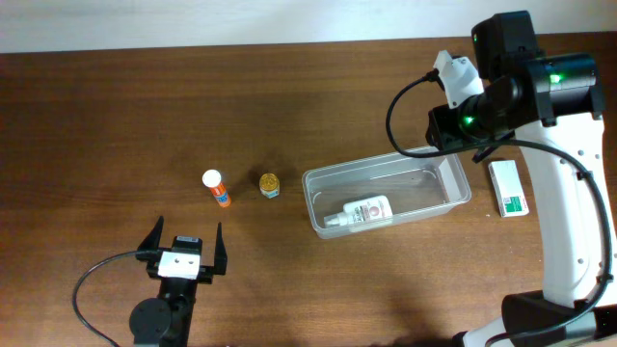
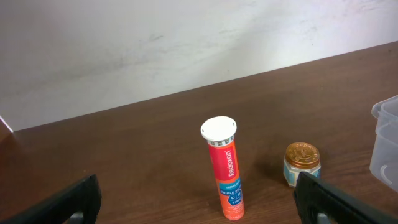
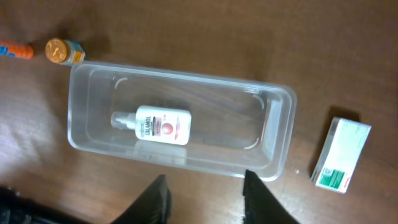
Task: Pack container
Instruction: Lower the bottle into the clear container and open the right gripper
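Note:
The clear plastic container [image 1: 453,198] sits right of the table's centre and holds a white pump bottle [image 1: 362,212] lying on its side; both show in the right wrist view, the container [image 3: 277,143] and the bottle [image 3: 158,124]. An orange tube with a white cap [image 1: 217,188] and a small gold-lidded jar [image 1: 270,183] stand left of the container, also in the left wrist view, the tube [image 2: 225,171] and the jar [image 2: 302,163]. My left gripper [image 1: 183,246] is open and empty, near the front edge, short of the tube. My right gripper [image 3: 205,196] is open and empty, high over the container's far side.
A white and green box [image 1: 509,187] lies flat to the right of the container, also in the right wrist view [image 3: 341,154]. The right arm's black cable loops above the container's right end [image 1: 405,106]. A pale wall borders the table's far edge.

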Motion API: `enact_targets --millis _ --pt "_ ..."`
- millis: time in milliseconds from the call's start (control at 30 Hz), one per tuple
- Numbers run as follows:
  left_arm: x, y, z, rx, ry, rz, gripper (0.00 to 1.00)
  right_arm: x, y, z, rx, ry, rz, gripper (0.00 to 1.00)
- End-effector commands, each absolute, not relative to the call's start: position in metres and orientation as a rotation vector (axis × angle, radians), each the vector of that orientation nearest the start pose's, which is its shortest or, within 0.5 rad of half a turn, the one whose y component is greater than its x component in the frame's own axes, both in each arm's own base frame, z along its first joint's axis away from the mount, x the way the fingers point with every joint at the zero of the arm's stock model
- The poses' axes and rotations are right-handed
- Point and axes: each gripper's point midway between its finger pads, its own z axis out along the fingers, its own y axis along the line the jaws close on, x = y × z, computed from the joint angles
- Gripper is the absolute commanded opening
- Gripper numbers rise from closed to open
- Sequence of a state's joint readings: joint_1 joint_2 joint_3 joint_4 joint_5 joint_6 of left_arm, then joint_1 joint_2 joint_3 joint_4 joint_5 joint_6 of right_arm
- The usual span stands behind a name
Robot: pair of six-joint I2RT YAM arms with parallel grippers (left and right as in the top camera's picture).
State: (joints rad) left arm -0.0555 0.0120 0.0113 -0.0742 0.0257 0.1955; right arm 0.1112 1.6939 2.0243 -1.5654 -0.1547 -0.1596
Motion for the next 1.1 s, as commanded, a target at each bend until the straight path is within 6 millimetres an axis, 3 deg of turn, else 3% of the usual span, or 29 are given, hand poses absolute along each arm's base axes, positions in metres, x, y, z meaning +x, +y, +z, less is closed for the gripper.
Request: enact_targets --millis 0,167,333,400,467,633,733,800,900,1067 --pt "0.245 -0.016 0.157 0.231 1.633 0.105 0.99 0.345 0.061 0.285 -0.366 2.746 0.167 0.39" --pt "0.245 -0.016 0.157 0.231 1.633 0.105 0.99 0.358 -0.002 0.283 0.009 2.756 -0.127 0.54" --pt "0.245 -0.016 0.157 0.231 1.633 0.105 0.99 0.36 -0.053 0.274 0.281 2.765 -0.133 0.57" --pt "0.245 -0.016 0.157 0.231 1.633 0.105 0.99 0.359 -0.067 0.261 0.353 2.799 -0.034 0.57" --pt "0.245 -0.016 0.157 0.231 1.632 0.105 0.99 0.356 -0.065 0.243 0.294 2.867 0.08 0.57" --pt "0.245 -0.016 0.157 0.231 1.632 0.105 0.99 0.354 -0.065 0.195 0.31 2.96 0.096 0.56" --pt "0.245 -0.016 0.157 0.231 1.632 0.105 1.0 0.355 -0.063 0.165 0.304 2.986 0.102 0.44" --pt "0.245 -0.016 0.157 0.231 1.633 0.105 0.99 0.353 -0.062 0.145 0.306 3.004 0.114 0.43" --pt "0.245 -0.016 0.157 0.231 1.632 0.105 0.99 0.354 -0.052 0.131 0.269 2.999 0.194 0.43" --pt "0.245 -0.016 0.157 0.231 1.633 0.105 0.99 0.357 -0.026 0.125 0.036 2.974 0.384 0.4"
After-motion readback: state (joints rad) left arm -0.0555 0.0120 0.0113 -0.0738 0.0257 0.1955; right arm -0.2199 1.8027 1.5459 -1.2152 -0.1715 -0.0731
